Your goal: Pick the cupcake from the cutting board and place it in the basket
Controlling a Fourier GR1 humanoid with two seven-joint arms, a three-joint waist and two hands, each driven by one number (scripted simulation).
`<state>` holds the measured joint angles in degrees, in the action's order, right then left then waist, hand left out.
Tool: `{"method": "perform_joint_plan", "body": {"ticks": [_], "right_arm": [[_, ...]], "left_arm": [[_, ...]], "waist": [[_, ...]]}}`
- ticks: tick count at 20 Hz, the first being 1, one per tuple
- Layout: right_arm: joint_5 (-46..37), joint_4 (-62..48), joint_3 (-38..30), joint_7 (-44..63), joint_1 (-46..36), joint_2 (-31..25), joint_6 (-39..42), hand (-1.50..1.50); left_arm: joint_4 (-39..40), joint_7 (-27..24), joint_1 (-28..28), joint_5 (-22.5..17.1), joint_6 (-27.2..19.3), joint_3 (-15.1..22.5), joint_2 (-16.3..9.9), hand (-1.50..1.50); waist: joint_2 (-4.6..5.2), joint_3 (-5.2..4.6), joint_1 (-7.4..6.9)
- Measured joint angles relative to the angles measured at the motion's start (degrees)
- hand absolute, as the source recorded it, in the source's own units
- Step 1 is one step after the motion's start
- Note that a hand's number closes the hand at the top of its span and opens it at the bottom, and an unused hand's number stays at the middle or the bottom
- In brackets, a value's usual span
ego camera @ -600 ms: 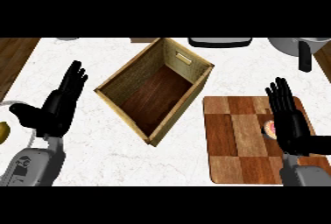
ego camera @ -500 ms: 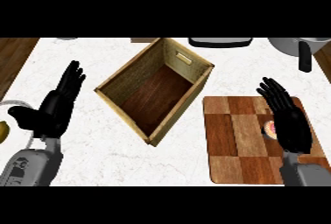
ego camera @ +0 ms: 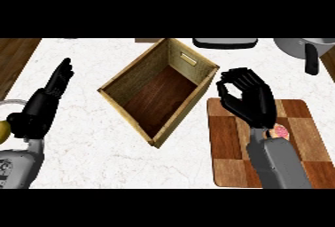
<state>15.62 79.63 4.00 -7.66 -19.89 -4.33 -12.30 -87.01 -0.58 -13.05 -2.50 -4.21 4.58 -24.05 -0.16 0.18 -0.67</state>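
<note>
The cupcake (ego camera: 280,131), pink-topped, sits on the checkered wooden cutting board (ego camera: 226,146) at the right, partly hidden by my right wrist. My right hand (ego camera: 252,99) hovers over the board's upper left part, up and left of the cupcake, its fingers bent but holding nothing. The basket (ego camera: 196,95), an open wooden box with a dark floor, lies diagonally in the middle, just left of the board. My left hand (ego camera: 42,108) rests open at the left edge with its fingers pointing up.
A grey pot with a dark handle (ego camera: 307,48) stands at the back right. A dark-and-white dish (ego camera: 223,43) is behind the basket. A yellow object (ego camera: 3,131) shows at the left edge by my left wrist.
My right hand has moved left and away from me across the board and bent its fingers, uncovering part of the cupcake. The left hand has moved a little to the left.
</note>
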Motion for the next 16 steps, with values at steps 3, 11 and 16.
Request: {"method": "perform_joint_plan", "body": {"ticks": [3, 11, 16], "right_arm": [[-7.53, 0.36, 3.24, 4.08, -3.77, 0.91, -8.69, -1.5], [-27.39, -3.73, 7.82, 24.93, -11.0, -17.03, -11.36, -1.5], [-30.42, -4.55, 13.1, 37.47, -15.96, -28.82, 5.83, -1.5]], "left_arm": [[0.0, 0.24, -0.26, 0.34, 0.47, -0.52, -0.71, 0.0], [0.31, 0.17, 0.87, 1.1, 0.5, -0.75, -1.25, 0.0], [0.16, -0.08, 1.48, 1.27, 0.85, -0.74, -1.55, 0.0]], "waist": [[-0.05, -0.17, 0.16], [-0.77, -0.78, 1.61], [-0.96, -0.87, 1.38]]}}
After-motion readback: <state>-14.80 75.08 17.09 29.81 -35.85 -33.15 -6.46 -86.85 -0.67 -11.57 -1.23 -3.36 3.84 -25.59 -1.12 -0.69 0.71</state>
